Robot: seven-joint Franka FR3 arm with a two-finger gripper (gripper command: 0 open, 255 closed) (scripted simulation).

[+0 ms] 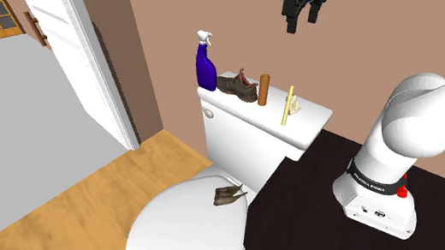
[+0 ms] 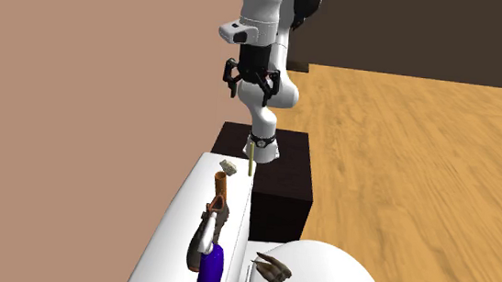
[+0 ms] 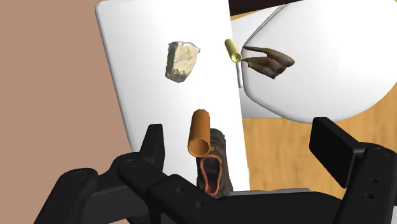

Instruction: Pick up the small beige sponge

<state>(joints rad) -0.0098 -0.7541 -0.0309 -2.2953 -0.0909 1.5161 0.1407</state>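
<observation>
White tank lid (image 1: 315,118) of the toilet carries most things; the black gripper (image 3: 245,146) hangs well above it, fingers spread and empty. Brown shoe (image 1: 238,86), upright brown cylinder (image 3: 200,132) and thin yellow stick (image 3: 233,51) share the lid; the small beige sponge (image 3: 182,61) lies toward the end nearest the stand, near the stick. The risk, as I judge it: a descent slightly off line topples the stick or cylinder; or one finger nudges the light sponge off the lid's edge.

One sponge (image 3: 183,61); one shoe (image 1: 236,86) — perhaps.
</observation>
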